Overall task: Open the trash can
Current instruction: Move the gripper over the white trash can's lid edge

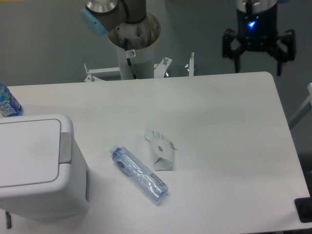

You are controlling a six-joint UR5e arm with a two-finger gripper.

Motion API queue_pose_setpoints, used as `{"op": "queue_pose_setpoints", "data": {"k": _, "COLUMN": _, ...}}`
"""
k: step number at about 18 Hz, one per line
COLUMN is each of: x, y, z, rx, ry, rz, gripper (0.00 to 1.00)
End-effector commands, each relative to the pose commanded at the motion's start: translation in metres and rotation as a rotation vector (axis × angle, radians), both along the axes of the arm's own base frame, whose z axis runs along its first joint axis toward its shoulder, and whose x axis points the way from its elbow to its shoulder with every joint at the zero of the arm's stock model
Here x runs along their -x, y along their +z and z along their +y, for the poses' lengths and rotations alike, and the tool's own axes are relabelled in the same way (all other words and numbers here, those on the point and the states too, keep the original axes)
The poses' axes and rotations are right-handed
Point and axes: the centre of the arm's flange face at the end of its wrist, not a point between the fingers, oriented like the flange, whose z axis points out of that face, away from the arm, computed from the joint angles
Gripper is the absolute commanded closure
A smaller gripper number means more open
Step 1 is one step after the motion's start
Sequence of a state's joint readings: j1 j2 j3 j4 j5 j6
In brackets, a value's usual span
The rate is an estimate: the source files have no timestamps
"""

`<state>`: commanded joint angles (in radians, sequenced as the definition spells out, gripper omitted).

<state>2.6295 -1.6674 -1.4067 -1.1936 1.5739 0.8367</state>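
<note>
The trash can (39, 168) is a large white boxy bin at the table's front left, its flat lid down and a grey push-bar strip (65, 148) along the lid's right edge. My gripper (258, 66) hangs open over the table's far right edge, well away from the bin, with nothing between its black fingers.
A crushed clear plastic bottle (139, 174) lies diagonally mid-table, with a crumpled white paper carton (160, 148) just right of it. A blue-labelled bottle (7, 102) peeks in at the left edge. The arm's base column (131, 46) stands behind the table.
</note>
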Motion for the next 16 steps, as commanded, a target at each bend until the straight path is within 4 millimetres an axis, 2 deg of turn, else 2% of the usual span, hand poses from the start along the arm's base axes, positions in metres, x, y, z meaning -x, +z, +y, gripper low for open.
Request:
{"op": "queue_pose_setpoints", "data": {"k": 4, "x": -0.035, "y": -0.001, "z": 0.040, "rx": -0.080, "ry": 0.080, "rz": -0.033, "gripper": 0.00}}
{"op": "queue_pose_setpoints", "data": {"k": 8, "x": -0.080, "y": -0.007, "z": 0.078, "rx": -0.148, "ry": 0.180, "rz": -0.100, "gripper": 0.00}}
{"op": "queue_pose_setpoints", "data": {"k": 10, "x": -0.108, "y": -0.019, "z": 0.106, "rx": -0.185, "ry": 0.219, "rz": -0.170, "gripper": 0.00}}
{"op": "queue_pose_setpoints", "data": {"k": 14, "x": -0.149, "y": -0.040, "z": 0.147, "rx": -0.266, "ry": 0.281, "rz": -0.357, "gripper": 0.00}}
{"op": "queue_pose_setpoints", "data": {"k": 16, "x": -0.157, "y": -0.044, "z": 0.156, "rx": -0.307, "ry": 0.294, "rz": -0.453, "gripper": 0.00}}
